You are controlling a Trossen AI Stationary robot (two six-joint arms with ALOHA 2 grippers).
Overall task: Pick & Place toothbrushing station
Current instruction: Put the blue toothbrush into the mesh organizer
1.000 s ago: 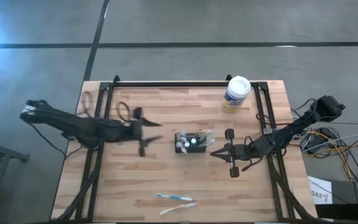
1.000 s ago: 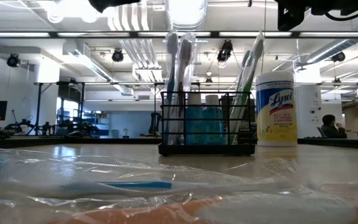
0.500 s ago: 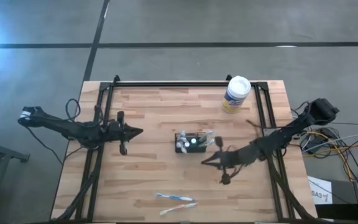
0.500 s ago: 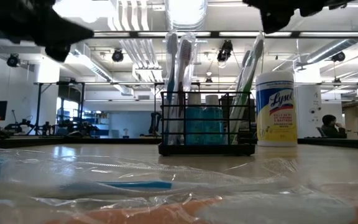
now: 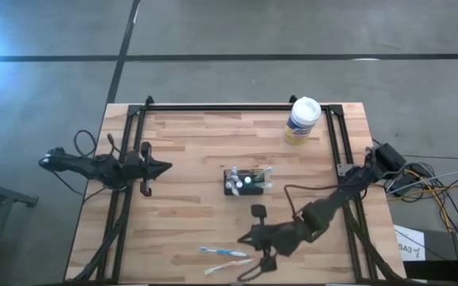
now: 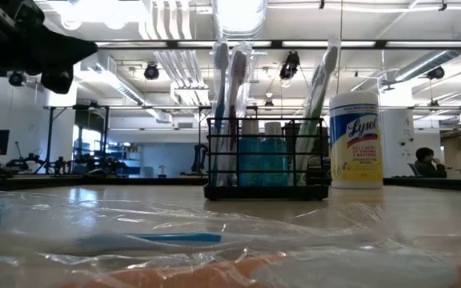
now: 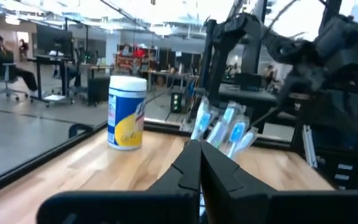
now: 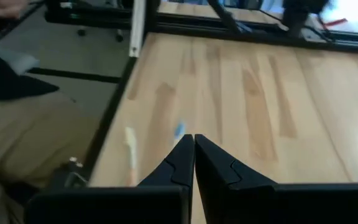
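The toothbrushing station (image 5: 246, 182), a small black wire holder with upright toothbrushes and blue bottles, stands on its base mid-table; the low view shows it as the toothbrushing station (image 6: 266, 160). My left gripper (image 5: 168, 168) is shut and holds nothing, left of the station near the table's left side. In its wrist view the shut left gripper (image 7: 199, 149) points at the station (image 7: 222, 127). My right gripper (image 5: 242, 238), shut with nothing in it, hovers near the front edge. Its wrist view shows the right gripper (image 8: 193, 143) above two loose toothbrushes (image 8: 178, 129).
A white-lidded, yellow-labelled canister (image 5: 301, 121) stands at the back right. Two loose toothbrushes (image 5: 225, 254) lie near the front edge, just left of my right gripper. Clear wrapped packages (image 6: 158, 238) fill the low view's foreground. Black frame rails (image 5: 126, 151) run along the table's sides.
My left gripper has shut and drawn back from the station toward the table's left edge. My right gripper, shut throughout, has swung from the station's right side toward the near edge and leftward, to the loose toothbrushes. The station has stayed put.
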